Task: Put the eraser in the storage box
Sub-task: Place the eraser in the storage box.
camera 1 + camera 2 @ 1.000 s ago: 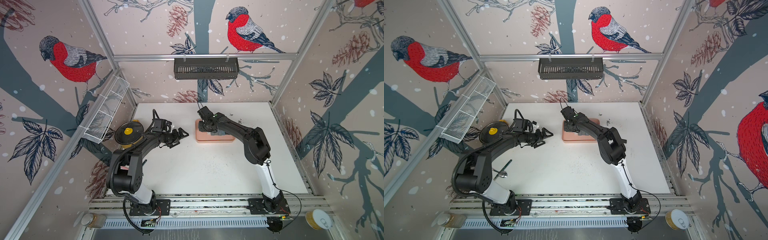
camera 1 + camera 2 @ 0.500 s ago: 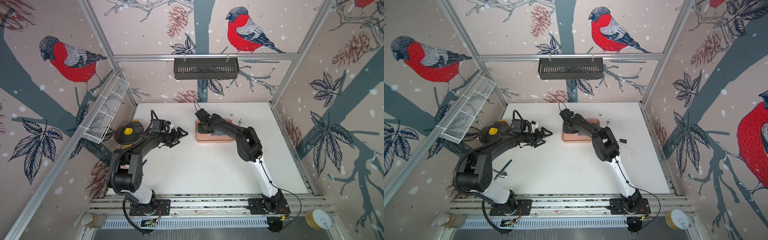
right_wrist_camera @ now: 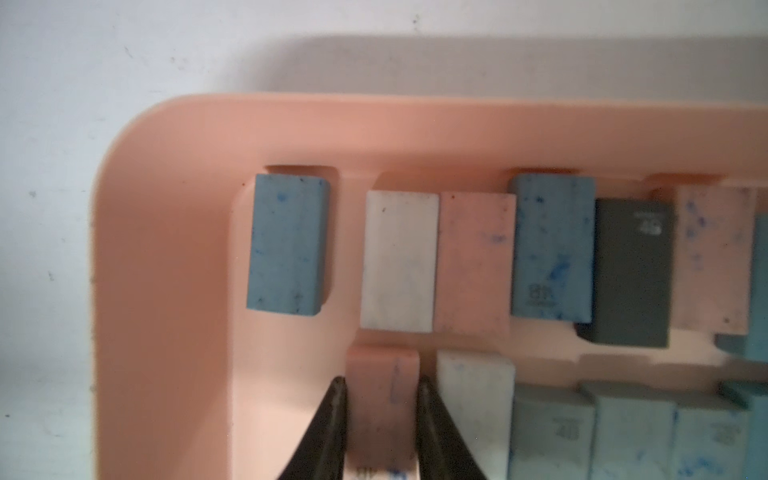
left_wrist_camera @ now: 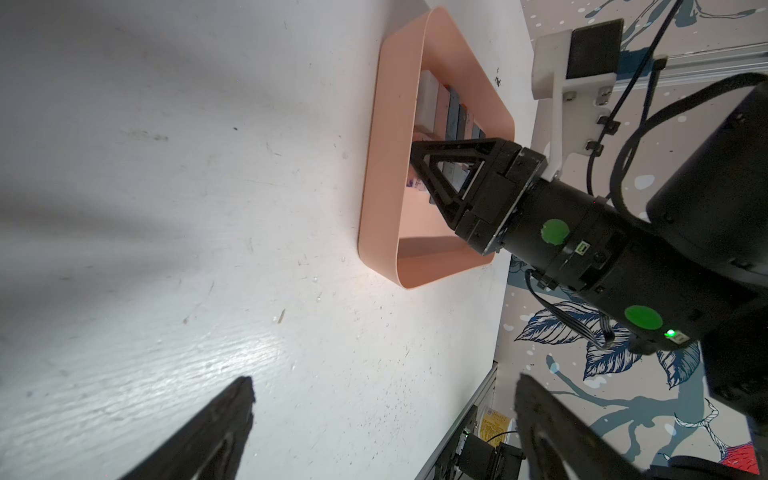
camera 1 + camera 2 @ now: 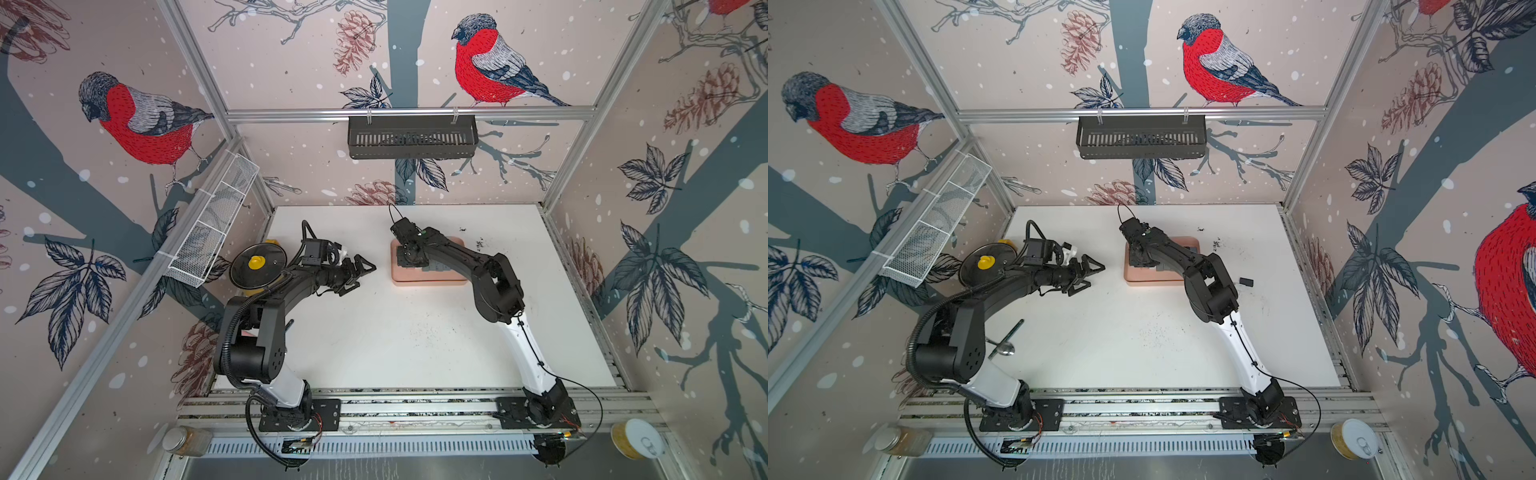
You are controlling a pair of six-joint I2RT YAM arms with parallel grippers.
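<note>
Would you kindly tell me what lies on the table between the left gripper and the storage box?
Nothing: only bare white table separates the left gripper from the storage box, as both top views show.

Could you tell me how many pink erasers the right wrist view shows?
3. One pink eraser sits between the jaws of the right gripper; a second lies beside the white eraser in the other row; a blue-flecked third past the dark grey eraser. More may lie off-frame.

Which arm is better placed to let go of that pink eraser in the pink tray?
Right. The right gripper flanks the pink eraser inside the storage box; the left gripper hangs open, apart from the box.
</note>
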